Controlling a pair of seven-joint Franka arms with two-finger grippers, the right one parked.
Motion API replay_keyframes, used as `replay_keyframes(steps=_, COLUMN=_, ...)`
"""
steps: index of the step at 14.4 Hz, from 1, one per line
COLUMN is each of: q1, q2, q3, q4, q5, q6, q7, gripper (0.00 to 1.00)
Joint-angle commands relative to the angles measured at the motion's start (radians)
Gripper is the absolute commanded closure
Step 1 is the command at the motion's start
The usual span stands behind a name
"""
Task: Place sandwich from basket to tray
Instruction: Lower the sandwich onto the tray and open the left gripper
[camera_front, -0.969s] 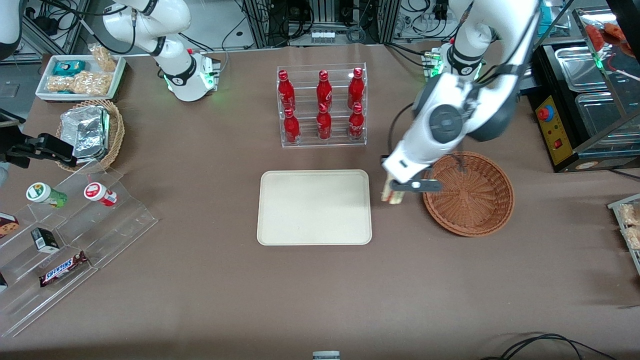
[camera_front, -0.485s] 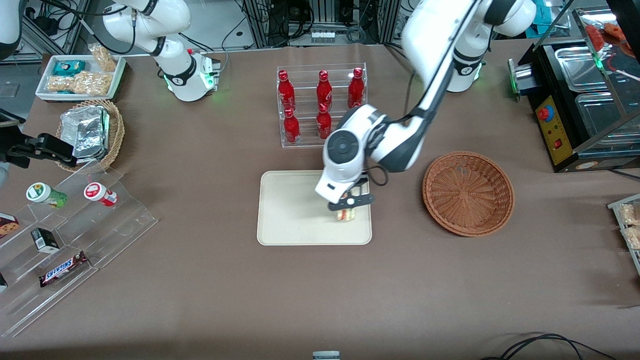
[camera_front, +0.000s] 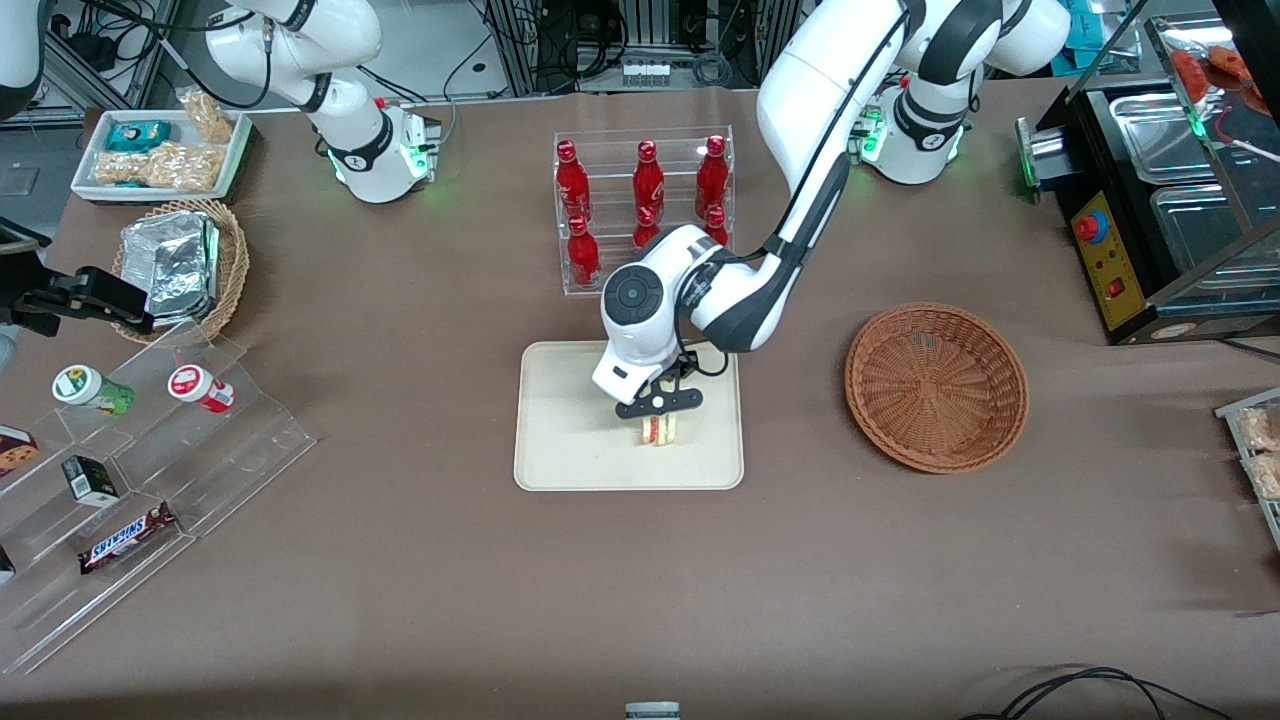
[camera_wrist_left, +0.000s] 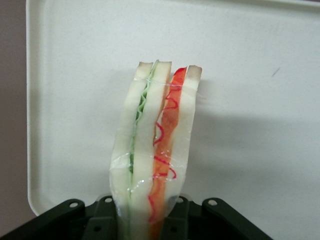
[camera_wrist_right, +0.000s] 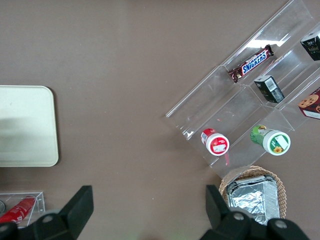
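Observation:
The sandwich (camera_front: 659, 430), a wrapped wedge of white bread with red and green layers, hangs from my left gripper (camera_front: 657, 408) over the cream tray (camera_front: 570, 440), close to its surface. The gripper is shut on the sandwich. In the left wrist view the sandwich (camera_wrist_left: 155, 150) stands on edge out of the gripper (camera_wrist_left: 147, 225), with the tray (camera_wrist_left: 250, 100) under it. The reddish-brown basket (camera_front: 936, 387) sits empty beside the tray, toward the working arm's end of the table. The tray's corner also shows in the right wrist view (camera_wrist_right: 25, 125).
A clear rack of red bottles (camera_front: 645, 205) stands farther from the camera than the tray. A tan basket of foil packets (camera_front: 180, 265), a white snack bin (camera_front: 160, 155) and a clear stepped snack display (camera_front: 130, 470) lie toward the parked arm's end.
My gripper carried the sandwich from beside the basket's rim to over the tray, then moved a little farther across the tray toward the parked arm's end.

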Motion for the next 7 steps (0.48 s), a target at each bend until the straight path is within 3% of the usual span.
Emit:
replay_keyframes(steps=1, q1=-0.016, q2=0.047, q3=0.015, q4=0.072, q5=0.019, q6=0.008, q7=-0.024, gripper=0.02)
replay_keyframes(steps=7, q1=-0.004, q2=-0.026, q3=0.043, q4=0.074, q5=0.020, q6=-0.010, q7=-0.025, gripper=0.00)
